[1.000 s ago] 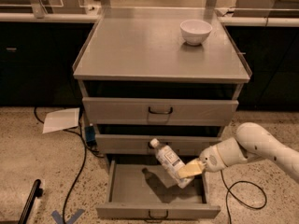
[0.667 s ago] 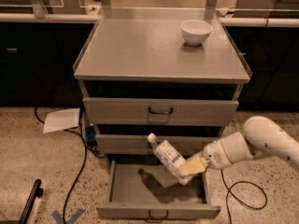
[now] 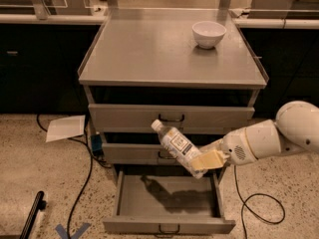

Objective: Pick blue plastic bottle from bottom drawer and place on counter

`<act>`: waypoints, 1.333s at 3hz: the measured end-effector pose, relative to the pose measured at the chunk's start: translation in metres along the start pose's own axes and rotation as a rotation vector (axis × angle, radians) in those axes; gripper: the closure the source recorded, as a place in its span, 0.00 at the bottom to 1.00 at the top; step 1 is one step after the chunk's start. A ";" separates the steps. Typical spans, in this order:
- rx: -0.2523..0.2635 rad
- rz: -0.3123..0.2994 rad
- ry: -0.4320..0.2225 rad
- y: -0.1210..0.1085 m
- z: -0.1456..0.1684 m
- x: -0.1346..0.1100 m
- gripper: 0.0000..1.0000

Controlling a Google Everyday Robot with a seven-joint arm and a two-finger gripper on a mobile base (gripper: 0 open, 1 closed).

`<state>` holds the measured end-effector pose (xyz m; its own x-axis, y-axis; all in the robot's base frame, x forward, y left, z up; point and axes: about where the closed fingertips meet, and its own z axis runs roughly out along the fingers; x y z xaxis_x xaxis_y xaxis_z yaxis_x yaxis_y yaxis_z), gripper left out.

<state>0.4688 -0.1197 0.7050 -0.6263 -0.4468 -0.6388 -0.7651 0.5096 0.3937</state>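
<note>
The claw (image 3: 205, 162) grips the tilted bottle (image 3: 177, 144) above the open drawer (image 3: 169, 226), below the counter (image 3: 144, 54) edge; bowl (image 3: 209, 34) back-right.

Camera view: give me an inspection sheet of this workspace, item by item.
Surface: counter, grey top, carries one bowl at back right.
Job's things: bottle tilted, cap up-left, held in the air above the open bottom drawer; not yet on the counter.
Clutter: white bowl; sheet of paper on the floor, left.
Grippers: hand shut on the bottle's lower end, over the drawer's right half.
Cables: black cable on the floor, left; looped cable, right.
Surroundings: dark cabinets behind.
</note>
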 end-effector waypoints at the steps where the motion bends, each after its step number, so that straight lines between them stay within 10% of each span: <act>1: 0.059 -0.071 -0.066 0.016 -0.031 -0.037 1.00; 4: 0.102 -0.189 -0.108 0.033 -0.047 -0.080 1.00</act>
<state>0.4865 -0.1011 0.8001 -0.4494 -0.4633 -0.7638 -0.8450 0.4980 0.1951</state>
